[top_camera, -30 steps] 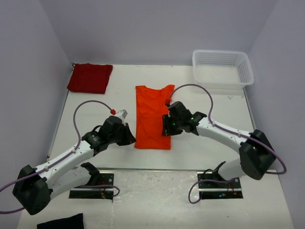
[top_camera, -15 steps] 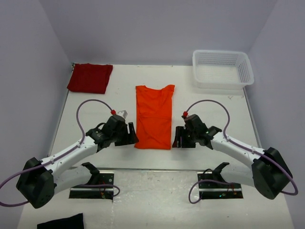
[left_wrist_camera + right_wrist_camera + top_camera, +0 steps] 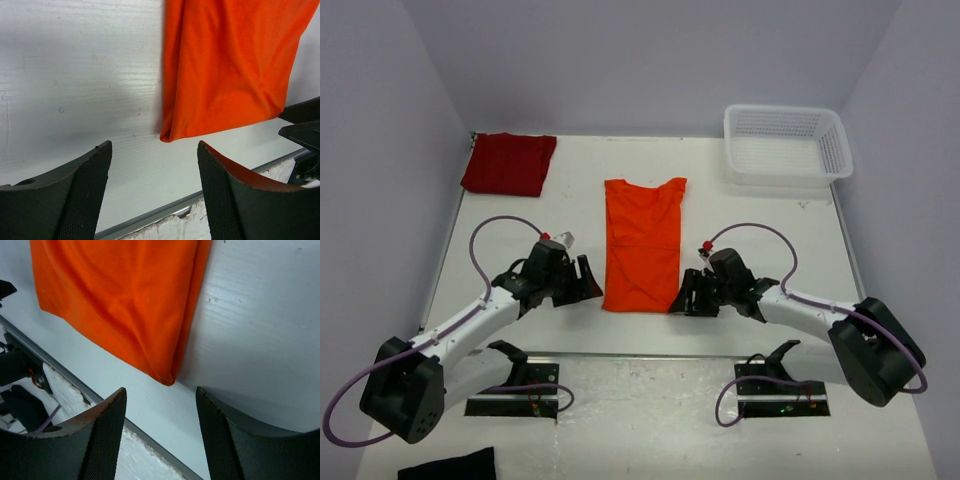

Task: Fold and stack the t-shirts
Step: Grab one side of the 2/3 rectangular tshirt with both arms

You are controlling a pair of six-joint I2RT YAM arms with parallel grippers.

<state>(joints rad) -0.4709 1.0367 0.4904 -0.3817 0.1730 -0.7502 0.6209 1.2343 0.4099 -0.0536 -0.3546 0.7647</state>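
Left wrist cam: left end effector (image 3: 154, 147) gaping wide, nothing in it, near corner of the orange t-shirt (image 3: 230, 65) just ahead. I reckon it could nip only the top layer and the fold peels open. Right wrist cam: right end effector (image 3: 161, 392) open less wide, empty, at the other corner; cloth might skid. From above: smooth white desk (image 3: 760, 230), shirt a long strip mid-desk, crimson t-shirt (image 3: 508, 163) folded far left, basket (image 3: 786, 145) far right, plain lilac walls (image 3: 650, 60)
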